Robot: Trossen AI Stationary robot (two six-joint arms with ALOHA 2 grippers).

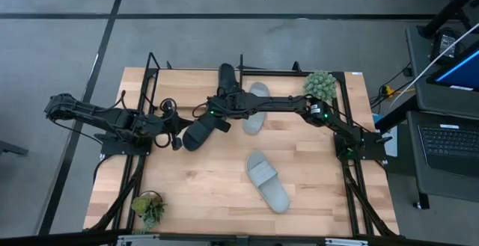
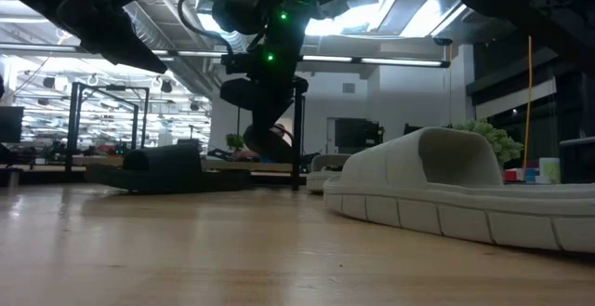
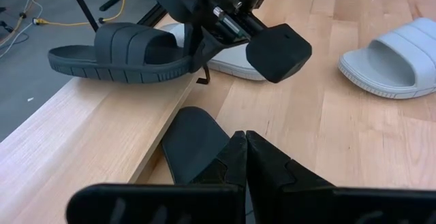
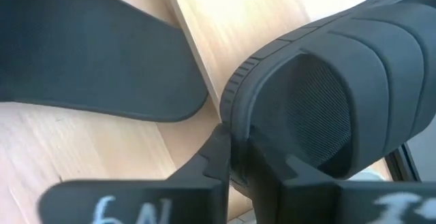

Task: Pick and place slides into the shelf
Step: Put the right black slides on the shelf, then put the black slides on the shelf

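The right gripper (image 4: 235, 159) pinches the ribbed sole edge of a matte black slide (image 4: 327, 94) on the shelf's (image 1: 168, 75) smooth wooden board; the left gripper (image 3: 242, 157) is closed beside another black slide (image 3: 194, 142).

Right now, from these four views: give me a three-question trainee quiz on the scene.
1. True or false: the right gripper is closed on the strap edge of a black slide.
2. Fill in: the lone slide on the open table, away from the shelf, is ___ in colour.
3. The left gripper is: A) wide open, B) shut, C) out of view.

Key: 1 false; 2 grey; 3 B.
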